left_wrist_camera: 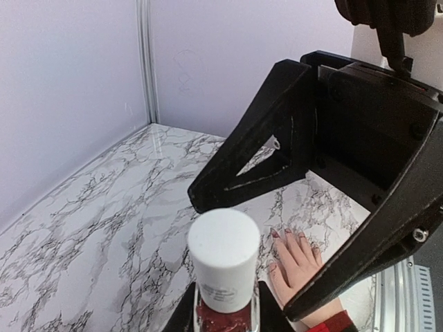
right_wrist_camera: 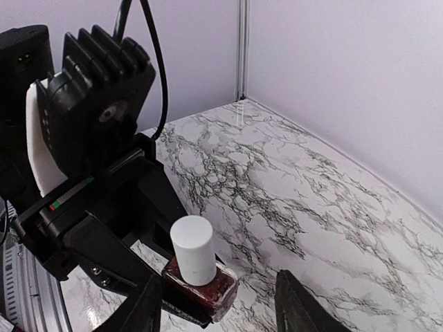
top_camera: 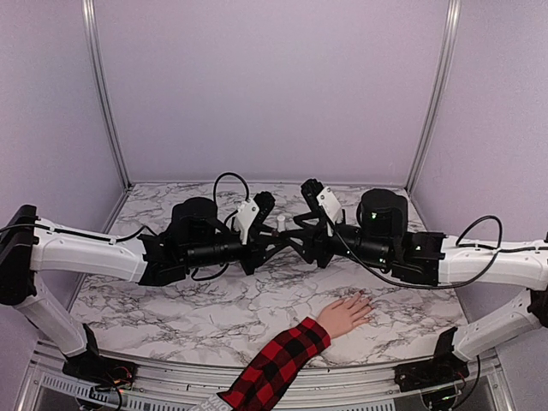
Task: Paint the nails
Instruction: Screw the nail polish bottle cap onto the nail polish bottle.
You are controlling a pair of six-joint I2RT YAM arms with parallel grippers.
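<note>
A small dark-red polish bottle with a white cylindrical cap on is raised off the white marble-patterned tabletop with its grey veins. Plain lilac walls enclose the tabletop, and silver metal posts stand at the back corners.

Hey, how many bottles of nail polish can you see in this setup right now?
1. The polish bottle is held upright in the left gripper, raised over the middle of the marble table. Another could be hidden from these views.
</note>
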